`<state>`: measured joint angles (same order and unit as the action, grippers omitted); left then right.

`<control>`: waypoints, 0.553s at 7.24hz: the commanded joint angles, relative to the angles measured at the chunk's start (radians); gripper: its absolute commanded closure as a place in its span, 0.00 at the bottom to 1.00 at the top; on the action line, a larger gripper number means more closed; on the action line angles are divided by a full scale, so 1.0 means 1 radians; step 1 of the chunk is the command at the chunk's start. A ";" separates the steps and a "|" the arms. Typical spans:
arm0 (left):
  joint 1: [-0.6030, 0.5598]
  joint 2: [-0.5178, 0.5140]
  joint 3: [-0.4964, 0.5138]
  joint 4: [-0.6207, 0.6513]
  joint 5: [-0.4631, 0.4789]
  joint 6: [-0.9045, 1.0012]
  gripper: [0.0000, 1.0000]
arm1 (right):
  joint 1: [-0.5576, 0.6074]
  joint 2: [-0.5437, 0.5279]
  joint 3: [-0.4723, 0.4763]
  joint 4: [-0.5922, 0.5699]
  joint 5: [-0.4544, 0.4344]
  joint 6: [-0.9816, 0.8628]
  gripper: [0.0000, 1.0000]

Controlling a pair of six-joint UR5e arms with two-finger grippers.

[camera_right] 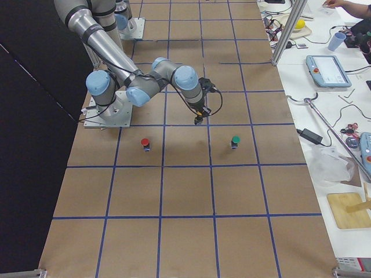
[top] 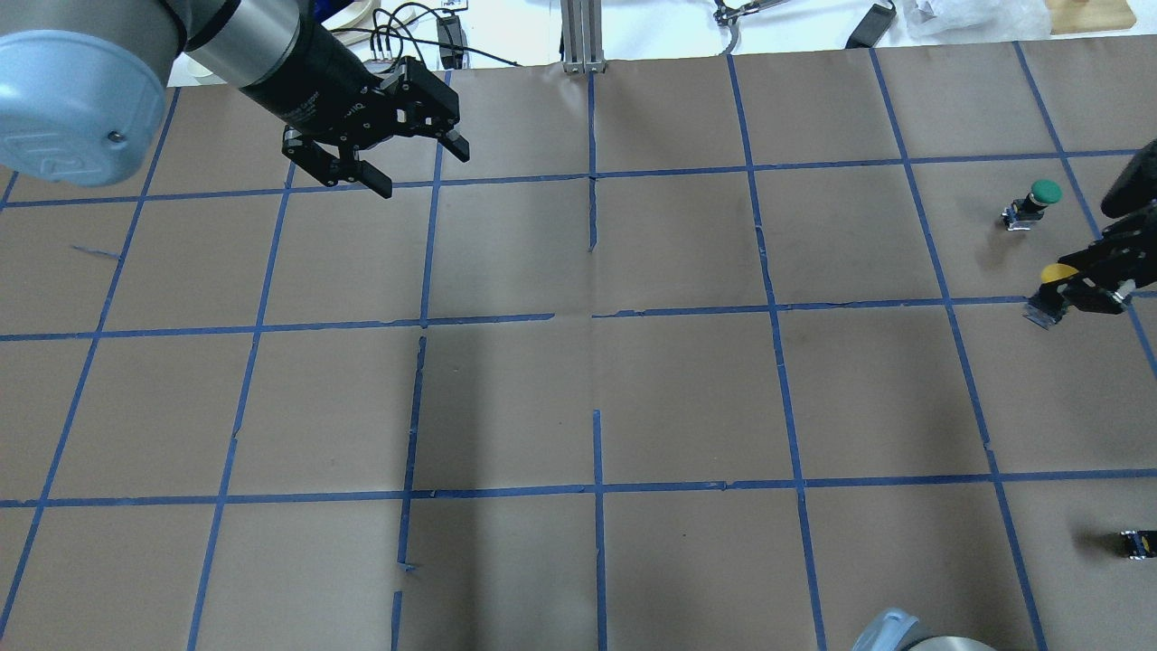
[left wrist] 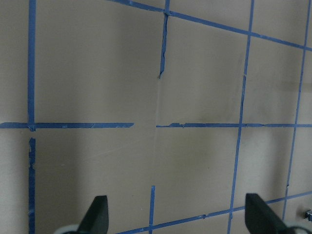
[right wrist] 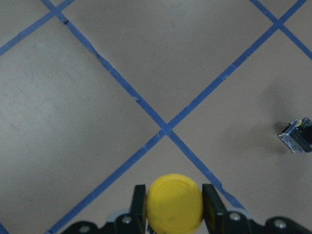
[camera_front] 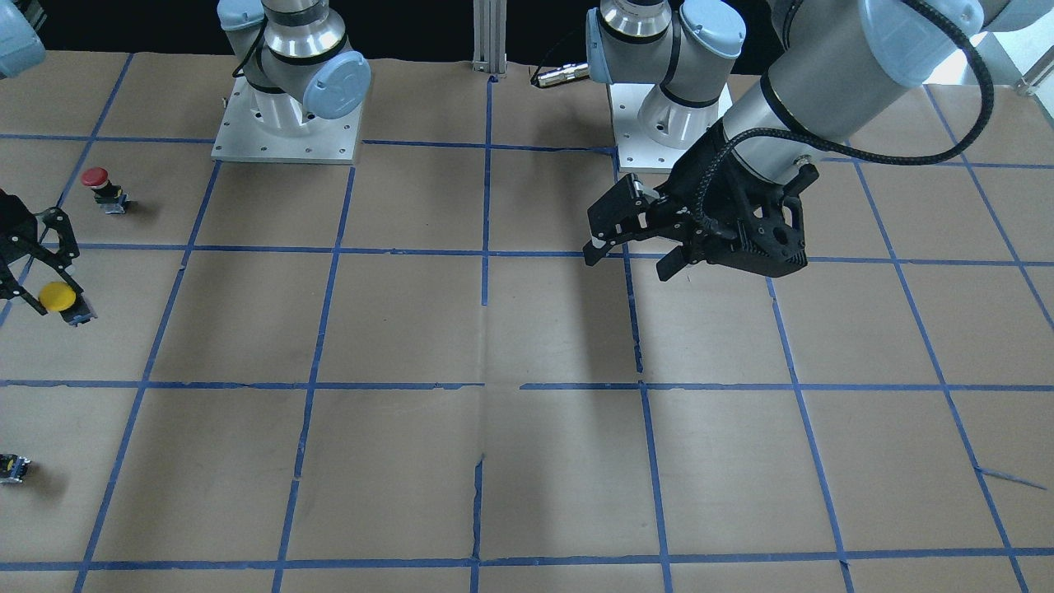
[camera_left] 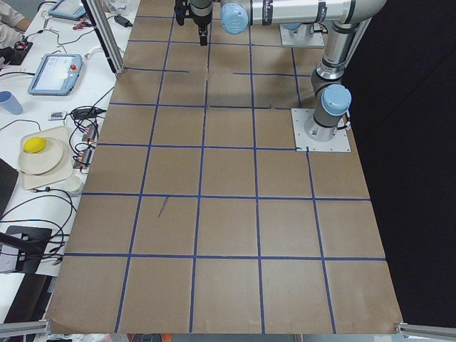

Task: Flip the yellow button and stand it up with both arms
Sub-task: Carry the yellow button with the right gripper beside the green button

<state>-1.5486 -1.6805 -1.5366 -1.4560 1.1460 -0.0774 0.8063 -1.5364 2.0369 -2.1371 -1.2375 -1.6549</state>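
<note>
The yellow button (camera_front: 59, 297) is at the table's end on my right side, its yellow cap held between the fingers of my right gripper (camera_front: 41, 284). Its black body (camera_front: 81, 314) sticks out below, tilted, well clear of the paper. In the right wrist view the cap (right wrist: 174, 202) fills the gap between the fingers. The button also shows in the overhead view (top: 1053, 273) in the right gripper (top: 1080, 282). My left gripper (camera_front: 630, 257) hangs open and empty above the table far from the button; it also shows in the overhead view (top: 411, 163).
A red-capped button (camera_front: 103, 186) stands nearer the robot than the yellow one. A green-capped button (top: 1036, 200) stands near it on the far side. Brown paper with a blue tape grid (top: 597, 325) covers the table.
</note>
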 commanded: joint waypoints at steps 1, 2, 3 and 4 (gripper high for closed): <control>-0.002 -0.004 0.006 0.002 0.006 -0.002 0.02 | -0.132 0.027 0.023 -0.001 0.079 -0.338 0.92; -0.002 -0.002 0.006 0.002 0.006 -0.002 0.02 | -0.163 0.057 0.025 0.000 0.090 -0.364 0.92; -0.002 -0.002 0.006 0.002 0.009 -0.002 0.02 | -0.165 0.091 0.023 -0.001 0.131 -0.379 0.92; -0.002 -0.001 0.006 0.002 0.065 -0.001 0.02 | -0.173 0.117 0.023 -0.007 0.138 -0.413 0.92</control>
<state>-1.5508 -1.6825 -1.5310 -1.4543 1.1677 -0.0794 0.6477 -1.4563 2.0597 -2.1394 -1.1230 -2.0239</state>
